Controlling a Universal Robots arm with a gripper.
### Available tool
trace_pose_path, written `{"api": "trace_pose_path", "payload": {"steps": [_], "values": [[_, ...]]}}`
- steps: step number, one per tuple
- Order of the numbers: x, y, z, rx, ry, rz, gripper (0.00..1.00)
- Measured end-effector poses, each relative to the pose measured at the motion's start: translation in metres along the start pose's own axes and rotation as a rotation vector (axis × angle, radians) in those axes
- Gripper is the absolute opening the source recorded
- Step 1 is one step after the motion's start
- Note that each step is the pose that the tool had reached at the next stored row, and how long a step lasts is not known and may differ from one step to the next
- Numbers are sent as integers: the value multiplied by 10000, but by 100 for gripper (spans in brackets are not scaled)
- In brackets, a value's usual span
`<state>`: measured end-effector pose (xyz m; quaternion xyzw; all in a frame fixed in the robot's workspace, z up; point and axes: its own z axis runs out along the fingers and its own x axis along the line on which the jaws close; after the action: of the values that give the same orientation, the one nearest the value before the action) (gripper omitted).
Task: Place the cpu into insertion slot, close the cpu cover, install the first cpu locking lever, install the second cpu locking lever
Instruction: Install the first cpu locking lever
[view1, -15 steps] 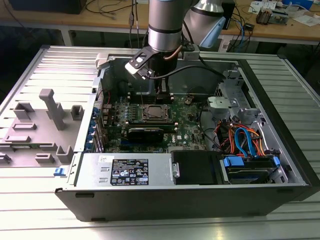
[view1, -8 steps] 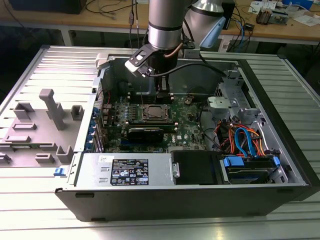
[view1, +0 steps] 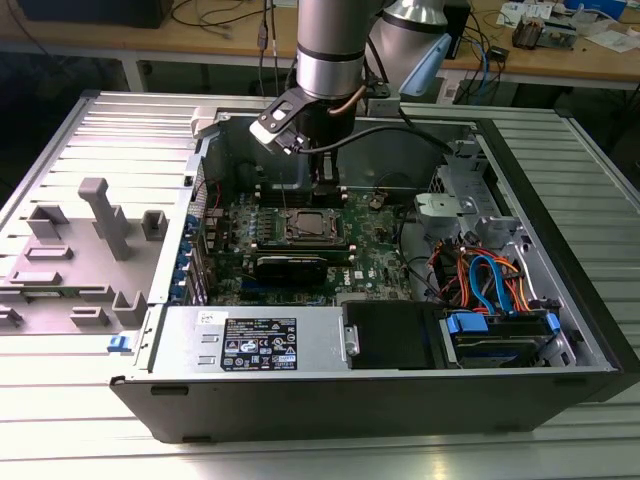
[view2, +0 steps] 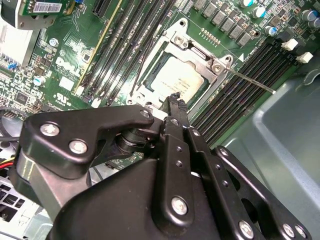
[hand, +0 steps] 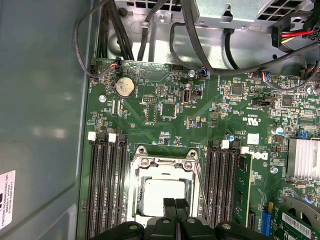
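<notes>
**Down in the case, tool shut over the seated cpu**

Inside the open computer case (view1: 400, 400), which lies on the slatted counter (view1: 60, 440), the arm reaches down toward the green motherboard (view1: 375, 265). The tool (view1: 325, 185) hangs just above the insertion slot (view1: 315, 228). In the first wrist view its two black fingertips (hand: 170, 204) are pressed together side by side, with nothing pinched between them.

The cpu (hand: 161, 192) sits in the insertion slot. Its pale metal top shows through the cut-out of the cpu cover (hand: 162, 162), which lies flat around it. The fingertips hover over the near edge of the chip.

A thin locking lever (hand: 202, 192) runs slantwise along one side of the socket, between the cover and the dark memory slots (hand: 222, 185). In the second wrist view a lever juts from the socket's corner out across those slots.

A round coin cell (hand: 124, 86) sits farther up the board. At the exterior view's left, a grey plastic fixture (view1: 100, 230) stands on the counter beside the case.
</notes>
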<state>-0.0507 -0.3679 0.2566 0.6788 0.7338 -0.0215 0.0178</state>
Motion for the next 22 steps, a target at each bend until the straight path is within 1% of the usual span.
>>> {"api": "trace_pose_path", "payload": {"steps": [2, 10, 22], "values": [[0, 0, -3, 1, -2, 0, 11], [-5, -1, -84, 0, -1, 0, 11], [-6, -1, -95, 2, -3, 0, 11]]}}
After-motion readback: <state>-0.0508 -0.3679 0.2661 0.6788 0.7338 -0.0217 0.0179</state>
